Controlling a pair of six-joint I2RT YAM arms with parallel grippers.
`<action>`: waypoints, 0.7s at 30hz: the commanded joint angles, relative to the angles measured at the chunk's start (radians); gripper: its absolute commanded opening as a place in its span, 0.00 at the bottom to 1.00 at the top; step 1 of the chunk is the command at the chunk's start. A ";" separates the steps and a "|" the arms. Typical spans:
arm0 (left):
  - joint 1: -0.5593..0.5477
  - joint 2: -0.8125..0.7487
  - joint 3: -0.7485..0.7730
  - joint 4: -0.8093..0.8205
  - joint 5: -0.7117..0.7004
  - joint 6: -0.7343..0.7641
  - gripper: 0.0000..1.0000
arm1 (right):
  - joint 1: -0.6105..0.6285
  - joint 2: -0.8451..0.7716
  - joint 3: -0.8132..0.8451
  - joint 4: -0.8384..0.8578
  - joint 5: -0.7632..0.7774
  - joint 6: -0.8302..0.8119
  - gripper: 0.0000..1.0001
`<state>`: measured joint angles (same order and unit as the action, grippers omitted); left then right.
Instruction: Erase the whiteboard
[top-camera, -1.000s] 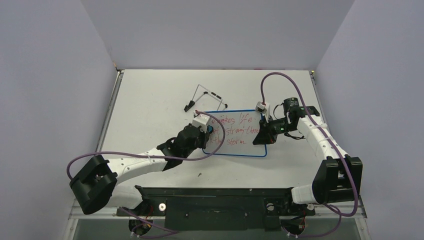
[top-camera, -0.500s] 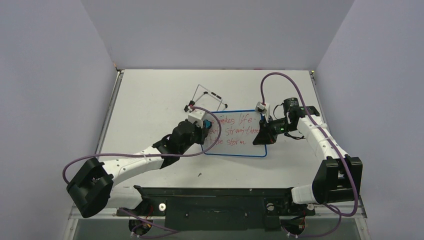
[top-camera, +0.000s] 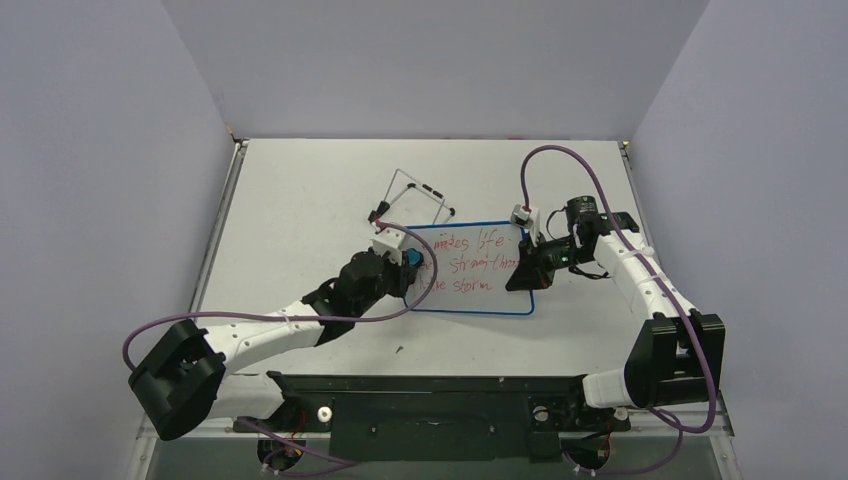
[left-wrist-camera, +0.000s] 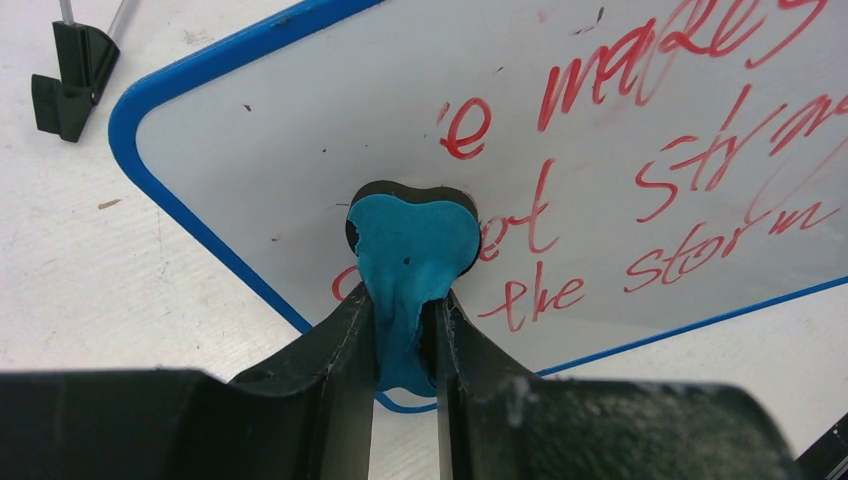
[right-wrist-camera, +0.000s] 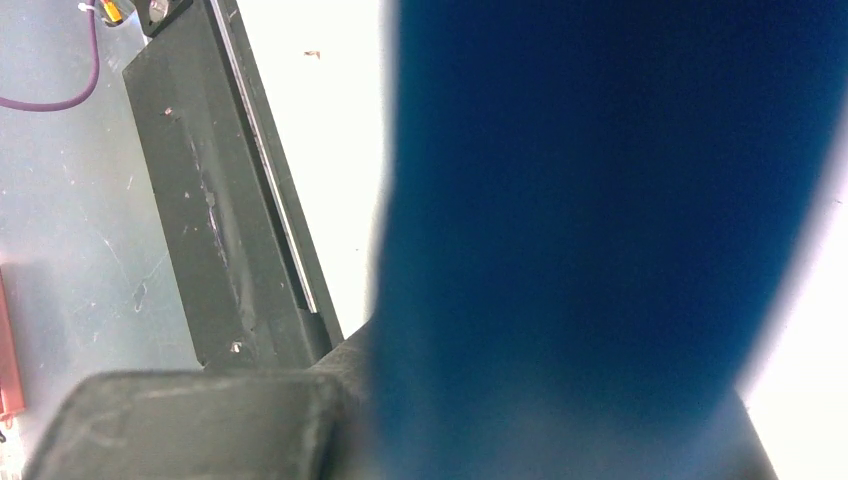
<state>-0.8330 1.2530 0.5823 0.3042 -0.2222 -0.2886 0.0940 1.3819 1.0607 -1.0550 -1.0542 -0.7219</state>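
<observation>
Whiteboard (top-camera: 480, 280) is held up, tilted, above mid-table, a bit right of centre. The right gripper (top-camera: 527, 265) is clamped tight on its right rim. The left gripper (left-wrist-camera: 405, 300) pinches the eraser (left-wrist-camera: 412, 240) onto the board's left end. Over the last second it slid up toward the top edge and back. Top-left corner looks bare. Still readable in red: "makes life", "the storm". I'd say lots left to wipe.

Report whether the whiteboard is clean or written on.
Written on. Red handwriting runs across most of the whiteboard; only the corner patch beside the blue eraser, held in the left gripper, looks bare.
</observation>
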 joint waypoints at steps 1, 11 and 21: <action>-0.004 -0.018 0.027 0.064 0.007 0.000 0.00 | 0.015 -0.011 0.028 -0.016 -0.034 -0.042 0.00; 0.068 -0.010 0.137 0.039 0.063 0.034 0.00 | 0.016 -0.014 0.029 -0.018 -0.033 -0.042 0.00; 0.018 -0.025 0.060 0.054 0.039 -0.011 0.00 | 0.018 -0.006 0.031 -0.023 -0.034 -0.048 0.00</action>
<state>-0.7879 1.2526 0.6712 0.3088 -0.1795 -0.2752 0.0940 1.3819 1.0607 -1.0580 -1.0546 -0.7231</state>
